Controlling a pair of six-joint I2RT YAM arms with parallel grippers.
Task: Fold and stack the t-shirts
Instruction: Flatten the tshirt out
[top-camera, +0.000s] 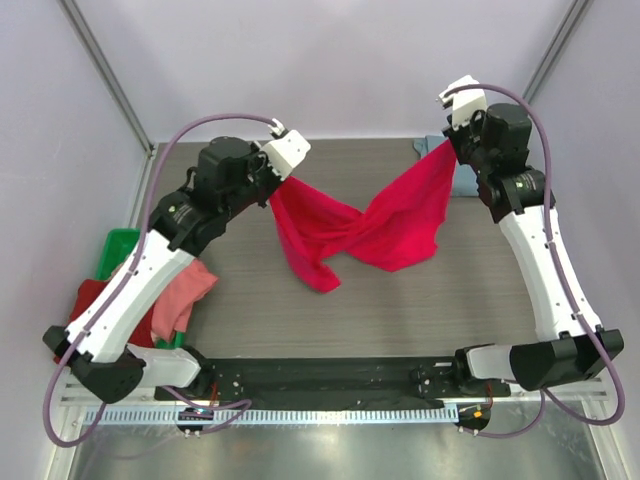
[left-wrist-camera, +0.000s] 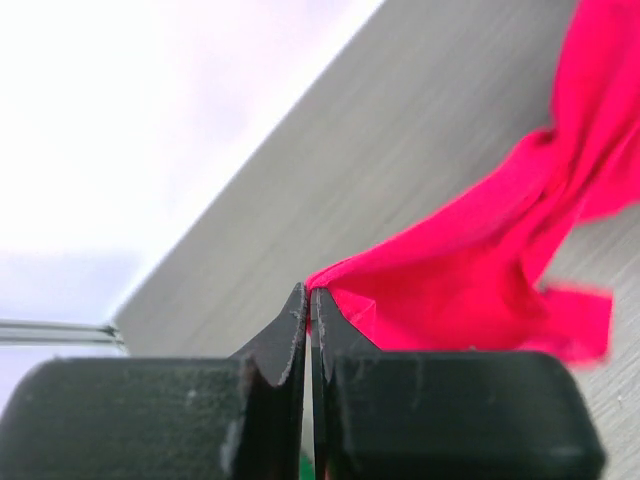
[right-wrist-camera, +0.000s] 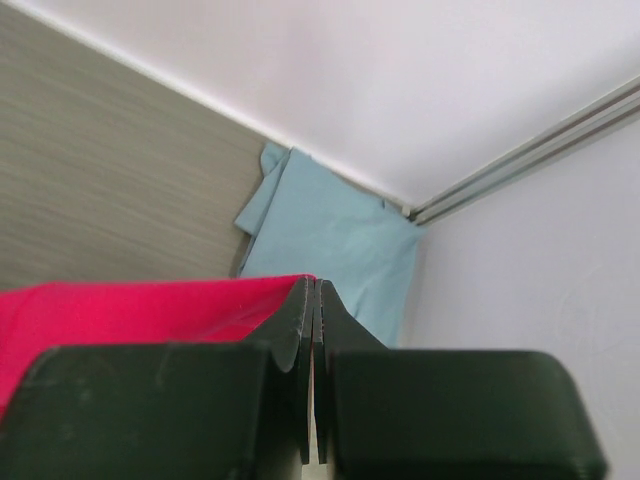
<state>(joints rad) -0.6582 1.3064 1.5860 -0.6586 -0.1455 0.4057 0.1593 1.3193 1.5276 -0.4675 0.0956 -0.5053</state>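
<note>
Hanging twisted between both grippers, crimson-pink t-shirt (top-camera: 350, 225): left gripper (left-wrist-camera: 306, 295) clamped tight on one edge, right gripper (right-wrist-camera: 314, 285) likewise on another; blue-grey t-shirt (right-wrist-camera: 330, 235) just beyond right fingertips, mostly hidden from above.

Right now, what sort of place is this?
Probably a robot lab cell: a wood-grain table boxed in by plain white panels on metal framing, a black mounting plate at its near edge.

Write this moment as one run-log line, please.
left gripper shut on crimson shirt | right gripper shut on crimson shirt | shirt twisted between them | blue shirt in far right corner
</note>
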